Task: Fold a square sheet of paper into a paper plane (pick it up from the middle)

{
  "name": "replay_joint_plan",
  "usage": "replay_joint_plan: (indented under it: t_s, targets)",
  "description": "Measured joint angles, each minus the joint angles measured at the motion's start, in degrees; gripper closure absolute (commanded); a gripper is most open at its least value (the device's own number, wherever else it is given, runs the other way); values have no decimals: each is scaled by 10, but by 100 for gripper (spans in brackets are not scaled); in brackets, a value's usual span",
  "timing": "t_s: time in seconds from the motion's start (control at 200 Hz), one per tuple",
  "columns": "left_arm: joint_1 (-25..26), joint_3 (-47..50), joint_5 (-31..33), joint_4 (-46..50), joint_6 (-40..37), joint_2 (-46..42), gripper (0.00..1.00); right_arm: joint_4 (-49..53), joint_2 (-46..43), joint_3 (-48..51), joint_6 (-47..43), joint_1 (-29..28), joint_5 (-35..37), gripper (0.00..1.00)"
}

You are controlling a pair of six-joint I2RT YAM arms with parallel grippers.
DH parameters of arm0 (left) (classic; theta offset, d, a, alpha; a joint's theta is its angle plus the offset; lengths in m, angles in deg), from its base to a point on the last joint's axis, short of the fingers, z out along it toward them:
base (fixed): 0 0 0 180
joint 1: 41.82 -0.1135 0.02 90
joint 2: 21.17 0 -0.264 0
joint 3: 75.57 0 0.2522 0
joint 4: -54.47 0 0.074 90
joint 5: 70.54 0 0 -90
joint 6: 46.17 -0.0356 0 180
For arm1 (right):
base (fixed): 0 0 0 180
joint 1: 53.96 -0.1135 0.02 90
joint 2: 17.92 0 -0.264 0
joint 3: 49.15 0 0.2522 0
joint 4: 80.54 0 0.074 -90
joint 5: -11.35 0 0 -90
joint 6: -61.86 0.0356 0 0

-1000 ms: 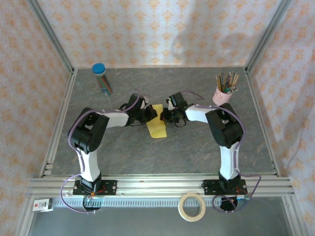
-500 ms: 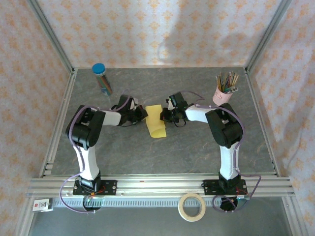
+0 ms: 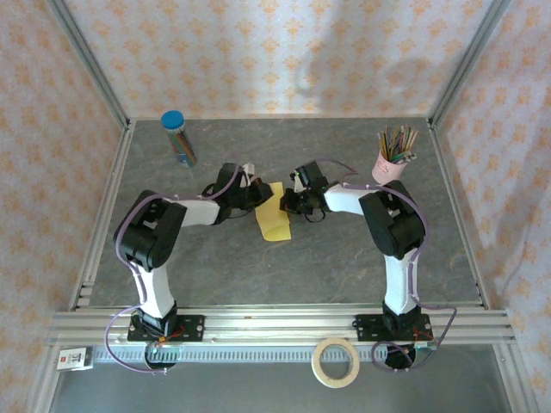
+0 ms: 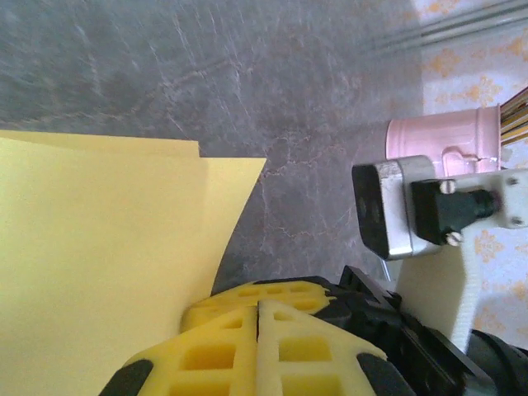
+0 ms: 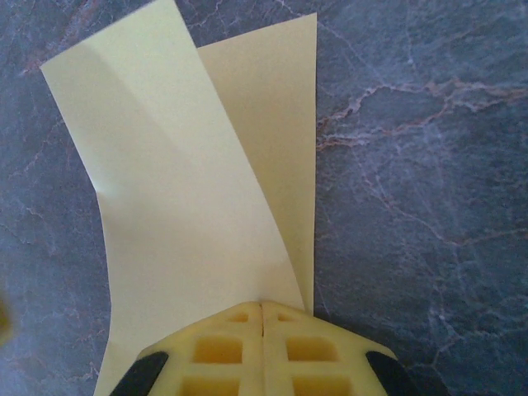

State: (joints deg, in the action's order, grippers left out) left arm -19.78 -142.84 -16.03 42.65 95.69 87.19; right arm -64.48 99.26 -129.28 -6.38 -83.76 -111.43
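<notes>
Square sheet of paper (image 3: 273, 222) part-folded, midway between left and right edges of surface (image 3: 344, 267). Left claw (image 4: 258, 309) closed beside paper edge. Right claw (image 5: 261, 309) closed at raised flap, pinch unconfirmed. Paper judged light, limp, easily creased: hold folded edge mid-length

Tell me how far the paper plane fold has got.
Done: the square sheet of paper lies on the table folded over itself, one layer curling over the other, with a crease showing. In hand: the right hand, shut, sits at the fold's edge, apparently pressing it. The left hand, also shut, is beside the sheet. Left: no pointed nose or wings yet, so most folds remain.
</notes>
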Motion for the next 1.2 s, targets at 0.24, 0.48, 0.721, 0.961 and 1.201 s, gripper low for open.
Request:
replay_joint_plan:
  t_s: [0.24,0.48,0.721,0.961,1.201]
  targets:
    - [-28,-21,30,20,2,58,100,0,0,0,0,0,0,97]
    - [-88,-27,42,30,0,62,100,-3,0,0,0,0,0,97]
    - [-113,-40,65,59,-13,50,100,-6,0,2,0,0,0,97]
    - [-43,-25,52,8,10,-28,100,-6,0,2,0,0,0,97]
    - [-22,-28,44,4,23,43,100,-6,0,2,0,0,0,97]
